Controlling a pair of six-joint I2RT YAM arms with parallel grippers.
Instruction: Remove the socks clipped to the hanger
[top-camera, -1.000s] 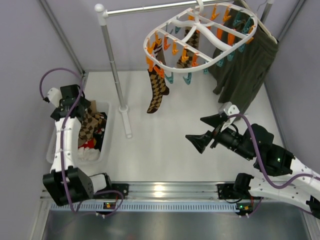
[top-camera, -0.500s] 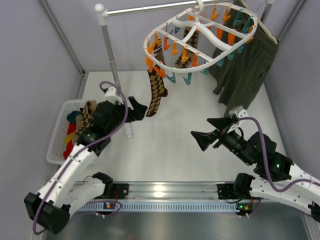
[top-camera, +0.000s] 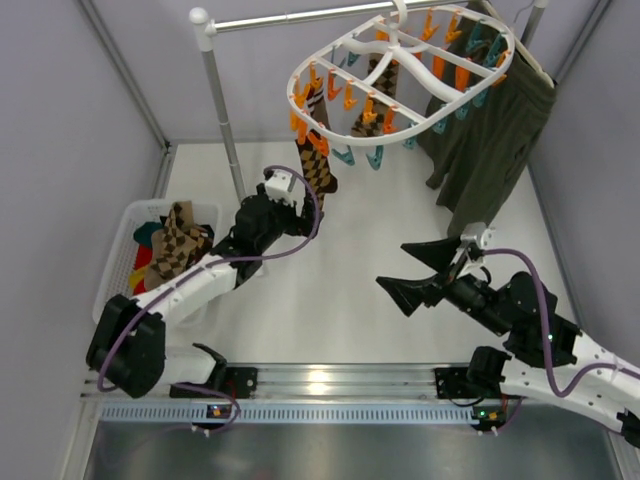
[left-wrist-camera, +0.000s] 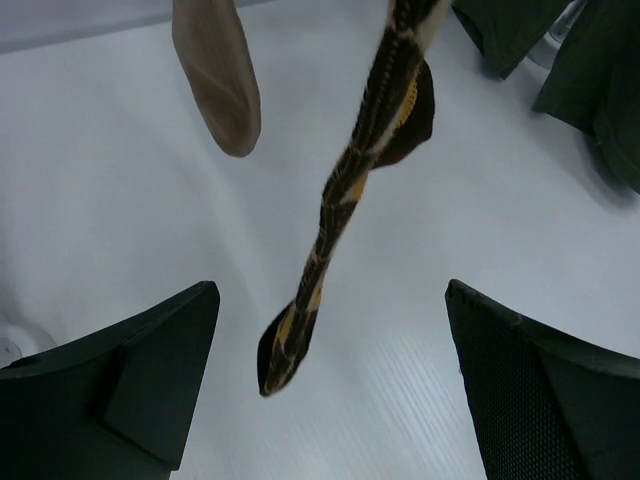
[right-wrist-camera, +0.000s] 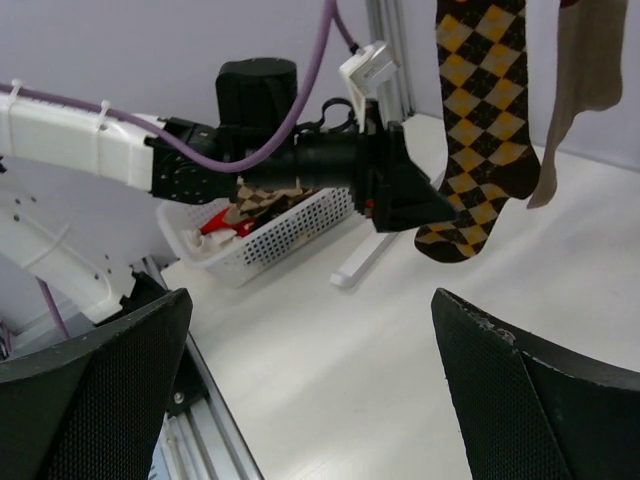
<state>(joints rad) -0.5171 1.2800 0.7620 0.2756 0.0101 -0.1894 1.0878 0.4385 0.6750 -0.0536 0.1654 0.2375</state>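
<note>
Soft, light, limp argyle sock (top-camera: 318, 172) dangles from the hanger's (top-camera: 296, 75) nine-o'clock clips (top-camera: 300, 125). The left gripper (left-wrist-camera: 330, 300), jaws wide, should pinch its toe; right gripper (top-camera: 395, 265) gapes too.

Non-task items in the work cell: garment rail, garment, table.

A white metal rail stand (top-camera: 222, 110) stands upright at the rear left of the white table (top-camera: 350, 300), its horizontal bar running right along the back wall. A dark olive garment (top-camera: 490, 130) hangs at the rear right. A white mesh laundry basket (top-camera: 112, 282) sits at the table's left edge, well apart from the garment. An aluminium mounting rail (top-camera: 330, 381) runs along the near edge.
</note>
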